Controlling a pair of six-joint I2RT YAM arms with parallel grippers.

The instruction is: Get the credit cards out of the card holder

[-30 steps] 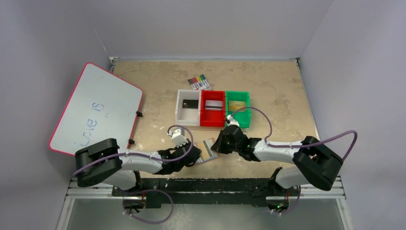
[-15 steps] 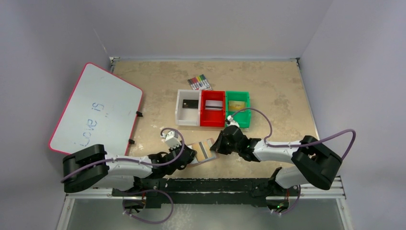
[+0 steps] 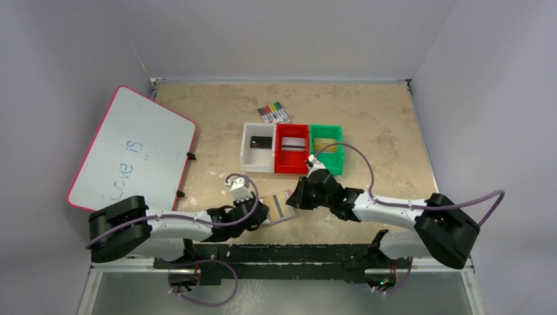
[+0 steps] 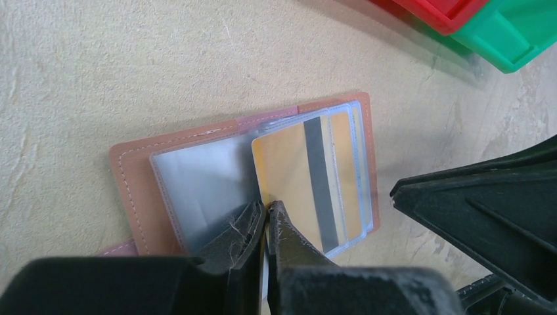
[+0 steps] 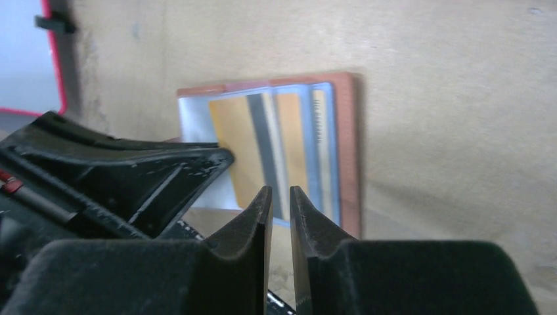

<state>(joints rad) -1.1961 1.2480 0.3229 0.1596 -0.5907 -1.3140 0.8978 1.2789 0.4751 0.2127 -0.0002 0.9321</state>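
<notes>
The tan card holder [image 3: 278, 206] lies open on the table between my two grippers. In the left wrist view its right clear pocket [image 4: 358, 164] holds a gold card [image 4: 289, 170] with a dark stripe, which sticks out left over the empty left pocket [image 4: 197, 184]. My left gripper [image 4: 268, 205] is shut on that card's near-left corner; from above it [image 3: 260, 213] sits at the holder's left side. My right gripper [image 5: 281, 191] is shut but for a thin slit, holds nothing, and stands over the holder's near-right part [image 3: 297, 199]. Another card edge [image 5: 318, 131] shows behind.
Three bins stand behind the holder: white [image 3: 244, 147] with a black card [image 3: 260, 142], red [image 3: 291, 170] with a silver card [image 3: 293, 144], green [image 3: 326, 127] with a gold card [image 3: 324, 144]. A marker pack [image 3: 274, 112] lies beyond them. A red-rimmed whiteboard [image 3: 131, 151] fills the left.
My left arm has drawn back toward the near left and uncovered more of the holder. The right gripper has stayed at the holder's right side while its elbow swung right.
</notes>
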